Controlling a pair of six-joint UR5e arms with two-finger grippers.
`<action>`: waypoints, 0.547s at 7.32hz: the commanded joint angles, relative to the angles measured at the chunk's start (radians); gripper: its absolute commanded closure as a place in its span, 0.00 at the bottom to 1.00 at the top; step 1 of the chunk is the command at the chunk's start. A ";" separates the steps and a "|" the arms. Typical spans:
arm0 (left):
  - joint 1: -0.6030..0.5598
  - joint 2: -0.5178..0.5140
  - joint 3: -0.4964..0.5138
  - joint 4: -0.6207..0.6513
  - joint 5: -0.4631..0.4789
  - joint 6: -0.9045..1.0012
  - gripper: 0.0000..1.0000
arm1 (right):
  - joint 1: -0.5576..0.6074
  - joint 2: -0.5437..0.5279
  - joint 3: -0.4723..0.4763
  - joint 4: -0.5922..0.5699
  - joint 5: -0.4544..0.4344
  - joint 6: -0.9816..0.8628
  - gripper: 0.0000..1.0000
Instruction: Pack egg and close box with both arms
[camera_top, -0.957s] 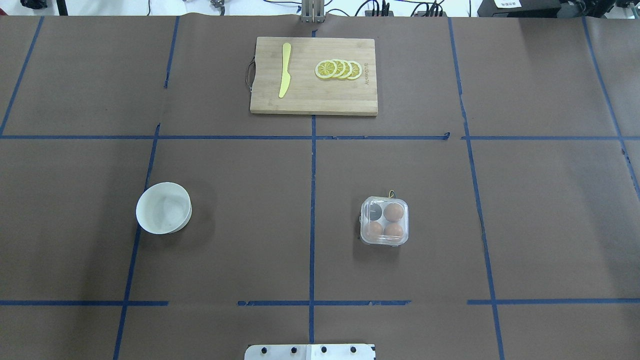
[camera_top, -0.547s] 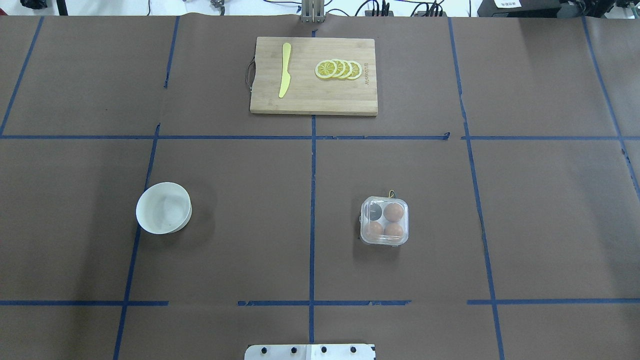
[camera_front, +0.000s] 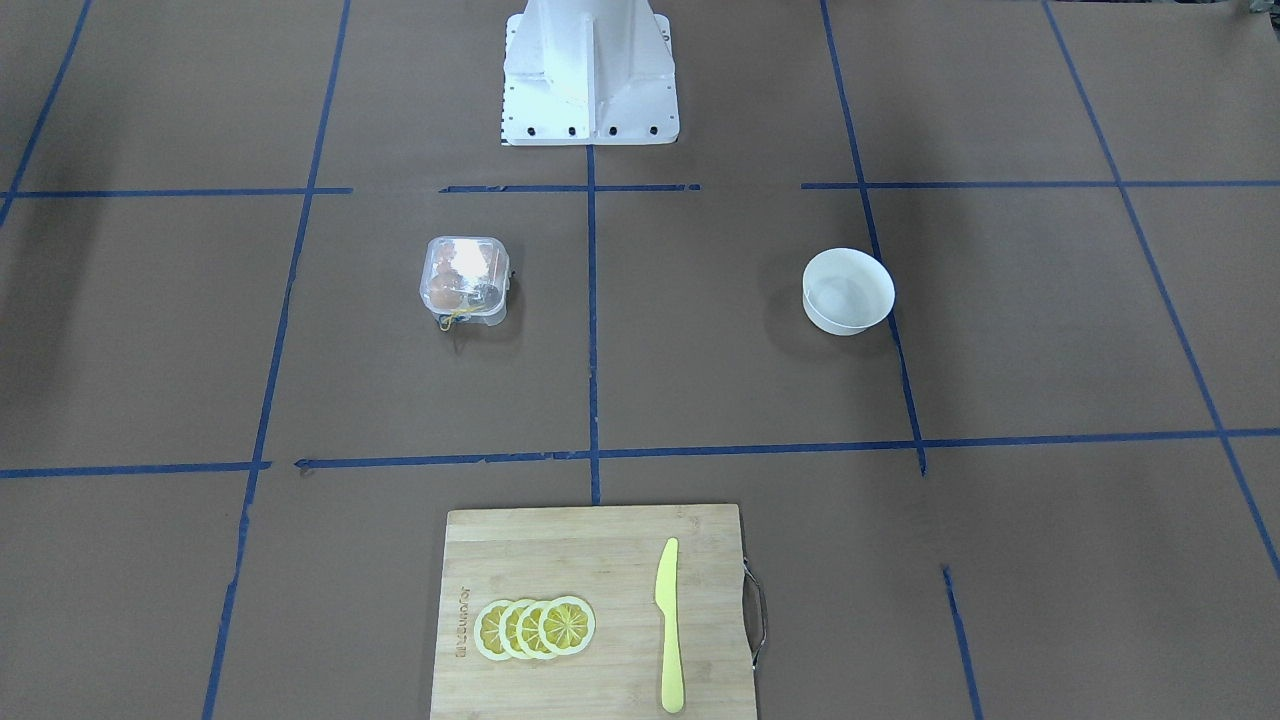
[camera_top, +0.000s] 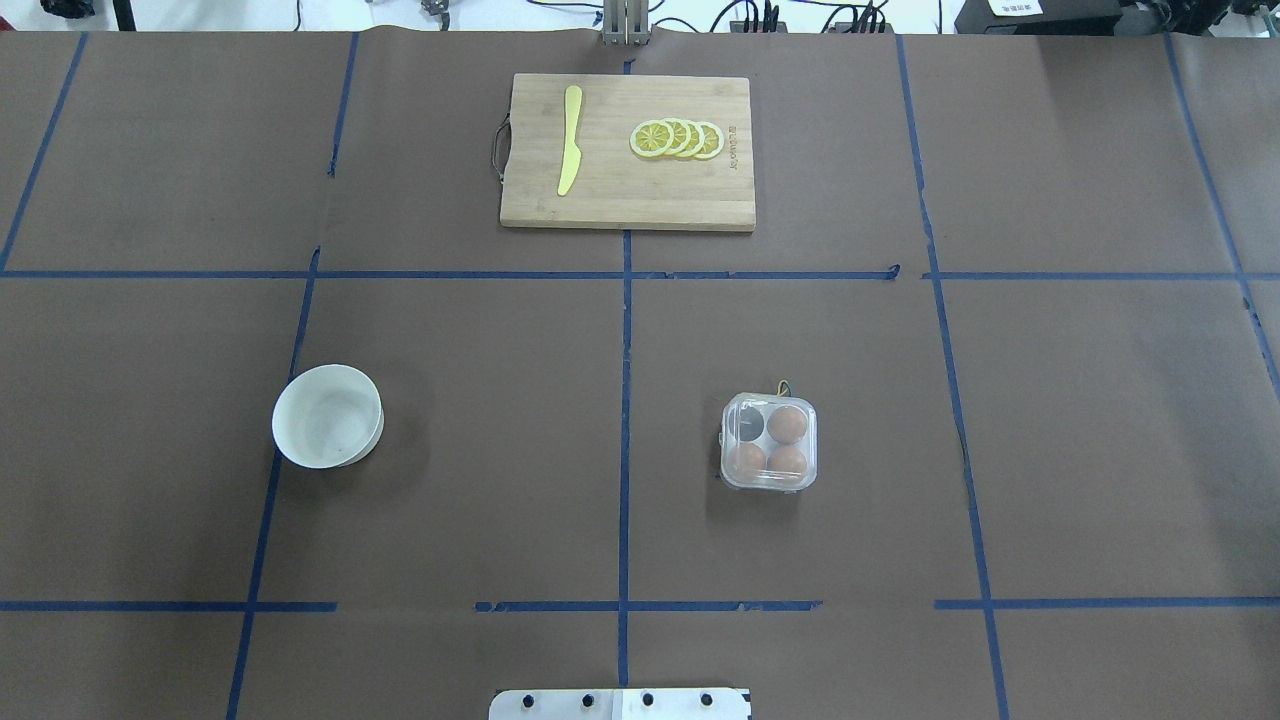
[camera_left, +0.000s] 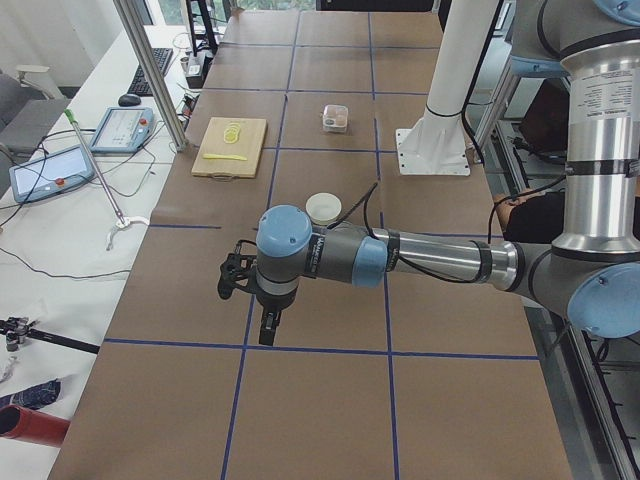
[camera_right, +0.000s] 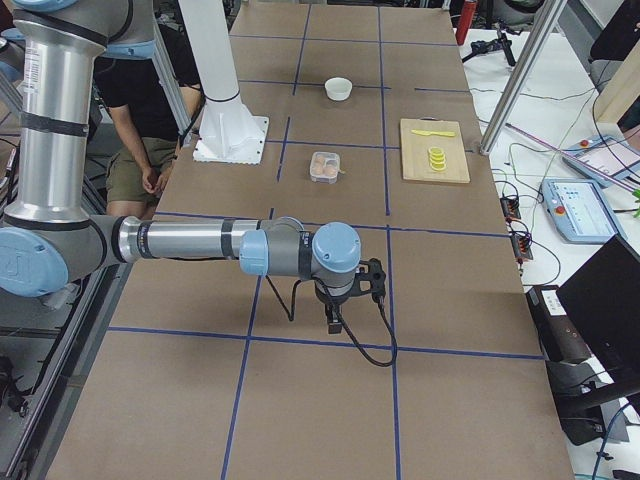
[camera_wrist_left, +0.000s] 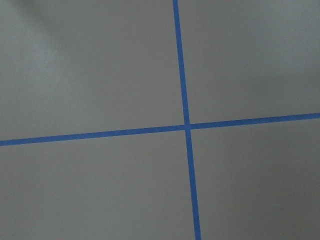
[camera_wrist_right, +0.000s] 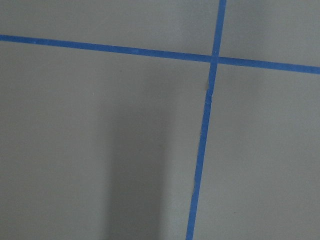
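Brown counter (camera_top: 1100, 450) w/ blue tape grid: box (camera_top: 769, 442), lid down, sits on robot's right side w/ three eggs (camera_top: 787, 424) inside, well apart from white bowl (camera_top: 327, 415). Left pincer (camera_left: 268, 328) & right pincer (camera_right: 333, 322) hang over bare counter, far from box. Can't tell if either's wide or narrow.

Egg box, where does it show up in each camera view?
Front-facing: egg box left of centre.
Overhead: egg box right of centre.
Exterior left: egg box far, top middle.
Exterior right: egg box upper middle.
Left wrist: absent.
Right wrist: absent.
Shared landmark: cutting board.
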 joint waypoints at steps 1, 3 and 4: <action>0.046 -0.005 0.005 0.019 0.016 0.022 0.00 | -0.001 -0.001 0.001 0.008 0.001 0.004 0.00; 0.062 -0.005 0.035 0.015 0.027 0.019 0.00 | -0.001 -0.001 0.001 0.028 0.001 0.009 0.00; 0.070 -0.001 0.047 0.015 0.027 0.019 0.00 | -0.001 -0.001 0.001 0.028 0.001 0.009 0.00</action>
